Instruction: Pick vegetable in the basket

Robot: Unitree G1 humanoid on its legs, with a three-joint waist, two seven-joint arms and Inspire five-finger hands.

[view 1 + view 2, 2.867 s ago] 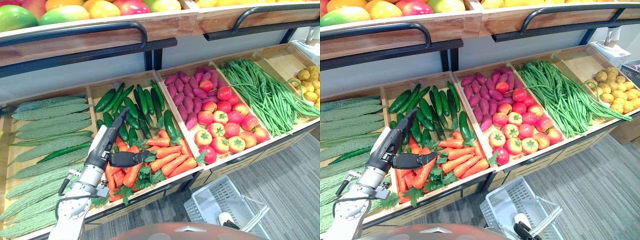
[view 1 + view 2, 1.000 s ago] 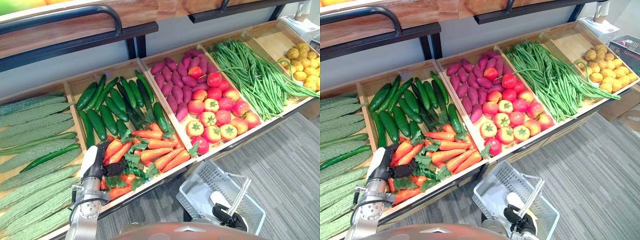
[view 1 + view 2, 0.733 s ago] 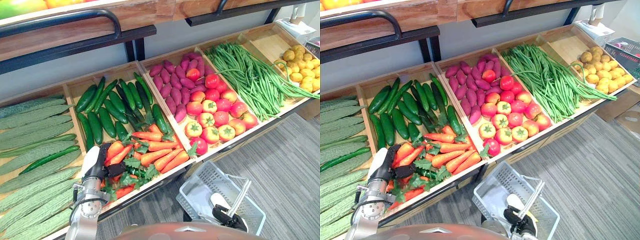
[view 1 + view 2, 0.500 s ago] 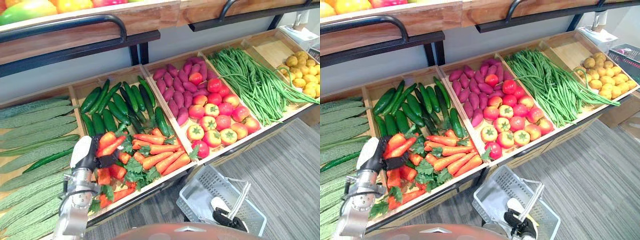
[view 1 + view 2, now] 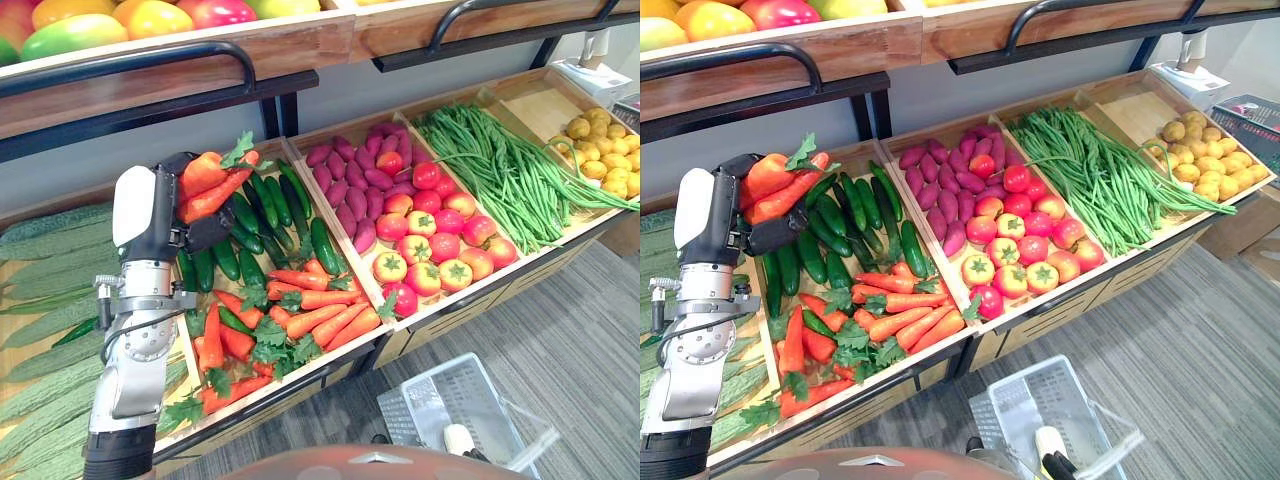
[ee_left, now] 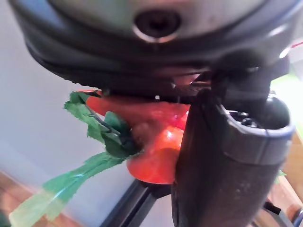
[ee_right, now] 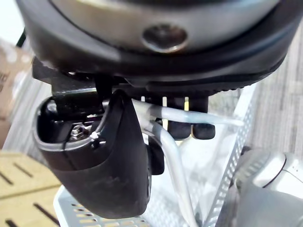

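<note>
My left hand (image 5: 165, 212) is clamped round two carrots (image 5: 205, 180), upper left of frame. Right hand (image 7: 102, 156) is curled round the basket (image 5: 400, 415) handle, bottom right. I'd swing across slowly, keep squeezing, and let go low inside.

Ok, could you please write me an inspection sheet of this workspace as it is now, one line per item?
Surface: sloped wooden display stand, divided into bins.
Job's things: held carrots, up above the cucumbers; carrot pile at the front of that bin; basket low, near the floor.
Clutter: sweet potatoes, tomatoes, green beans, potatoes, bitter gourds.
Hands: left hand, fingers curled round the held carrots; right hand, fingers curled round the basket's handle.
Cables: a thin dark one looped at the left arm's wrist.
Surroundings: grey carpet; fruit on the upper shelf.
</note>
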